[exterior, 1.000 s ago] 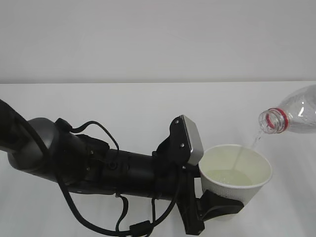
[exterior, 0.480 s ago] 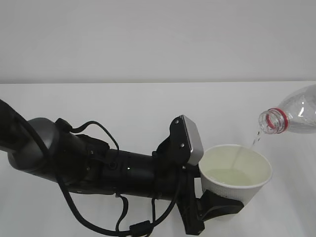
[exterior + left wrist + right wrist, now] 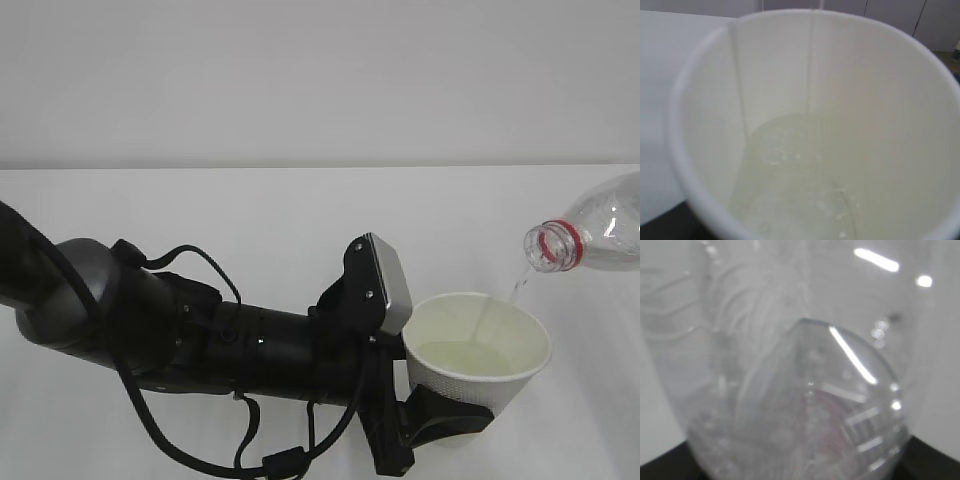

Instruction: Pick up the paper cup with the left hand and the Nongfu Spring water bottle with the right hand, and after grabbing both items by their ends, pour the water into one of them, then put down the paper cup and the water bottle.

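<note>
Nearest to you, the left hand (image 3: 432, 420) holds the paper cup (image 3: 478, 350) low on its body; its jaws stand fairly wide, closed around the cup wall. The cup is upright, raised over the white table (image 3: 250, 210), and the left wrist view shows the water (image 3: 795, 190) already covering its bottom.

Further right and higher, the Nongfu Spring water bottle (image 3: 592, 237) lies tipped almost flat, its mouth with the red ring above and just outside the cup's right rim. A thin stream falls from it into the cup. The right hand itself is not visible in the exterior view; the right wrist view is filled by the bottle, so I judge the jaws are closed on it.

Be careful: the stream enters close to the rim. If you tip the bottle more, or the cup shifts left, water may miss and spill. A thin paper wall can also deform if you squeeze harder.
</note>
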Tool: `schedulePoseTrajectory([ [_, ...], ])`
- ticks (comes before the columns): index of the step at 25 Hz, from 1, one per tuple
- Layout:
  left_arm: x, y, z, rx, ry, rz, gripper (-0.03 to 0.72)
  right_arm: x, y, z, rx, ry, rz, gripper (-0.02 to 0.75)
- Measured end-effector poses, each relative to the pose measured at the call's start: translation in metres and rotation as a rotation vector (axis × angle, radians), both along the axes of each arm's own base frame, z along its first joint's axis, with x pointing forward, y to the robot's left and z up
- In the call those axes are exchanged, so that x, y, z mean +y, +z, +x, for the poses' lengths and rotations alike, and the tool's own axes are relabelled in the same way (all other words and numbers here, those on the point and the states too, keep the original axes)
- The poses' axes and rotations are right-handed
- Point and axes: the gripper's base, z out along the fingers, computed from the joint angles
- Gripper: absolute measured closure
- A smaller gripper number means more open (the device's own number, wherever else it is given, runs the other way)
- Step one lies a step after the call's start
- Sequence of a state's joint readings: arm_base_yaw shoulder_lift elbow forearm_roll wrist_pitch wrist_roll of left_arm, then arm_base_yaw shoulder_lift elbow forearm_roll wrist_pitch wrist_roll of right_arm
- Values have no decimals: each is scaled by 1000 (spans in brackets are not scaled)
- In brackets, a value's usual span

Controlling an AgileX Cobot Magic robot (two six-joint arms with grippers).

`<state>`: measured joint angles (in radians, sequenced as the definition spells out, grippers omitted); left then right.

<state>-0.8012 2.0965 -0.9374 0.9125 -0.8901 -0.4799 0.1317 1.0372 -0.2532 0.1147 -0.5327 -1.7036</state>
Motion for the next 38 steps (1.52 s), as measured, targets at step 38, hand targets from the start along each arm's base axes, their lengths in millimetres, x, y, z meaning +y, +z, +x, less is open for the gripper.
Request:
schedulePoseTrajectory([
  [38,0,0,0,0,0,0,188,0,1,0,-7,2,-16,286],
])
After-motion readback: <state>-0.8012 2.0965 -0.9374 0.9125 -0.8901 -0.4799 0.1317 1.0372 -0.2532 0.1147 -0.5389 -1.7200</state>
